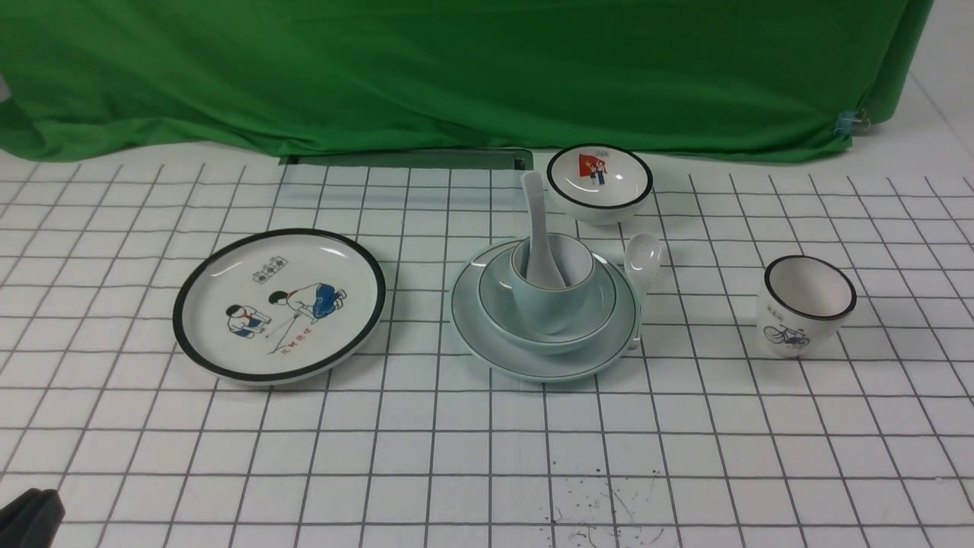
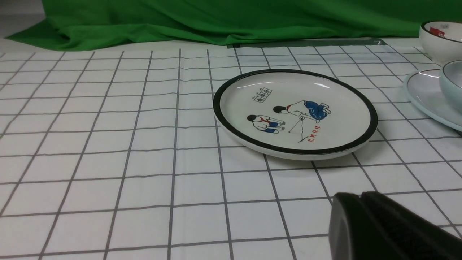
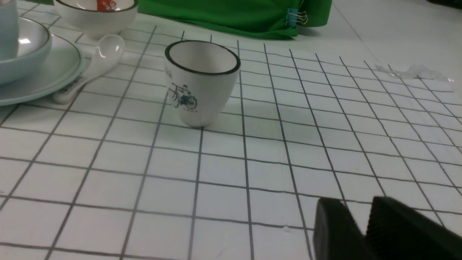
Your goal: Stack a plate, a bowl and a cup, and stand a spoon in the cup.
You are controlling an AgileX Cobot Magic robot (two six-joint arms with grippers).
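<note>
The pale blue-green plate (image 1: pixel 544 359) lies in the middle of the table. The pale bowl (image 1: pixel 498 301) sits on it, and the pale blue cup (image 1: pixel 549 308) stands in the bowl. The white spoon (image 1: pixel 537 232) stands in the cup, handle up and leaning back. My left gripper (image 2: pixel 362 195) is shut and empty, low over the table near the front left corner (image 1: pixel 34 514). My right gripper (image 3: pixel 357 206) is slightly open and empty, near the table in front of the bicycle cup, and out of the front view.
A black-rimmed cartoon plate (image 1: pixel 278 304) lies at the left. A black-rimmed bowl with a red picture (image 1: pixel 599 183) stands behind the stack. A second white spoon (image 1: pixel 641 262) lies against the plate's right edge. A bicycle cup (image 1: pixel 805 304) stands at the right. Green cloth hangs behind.
</note>
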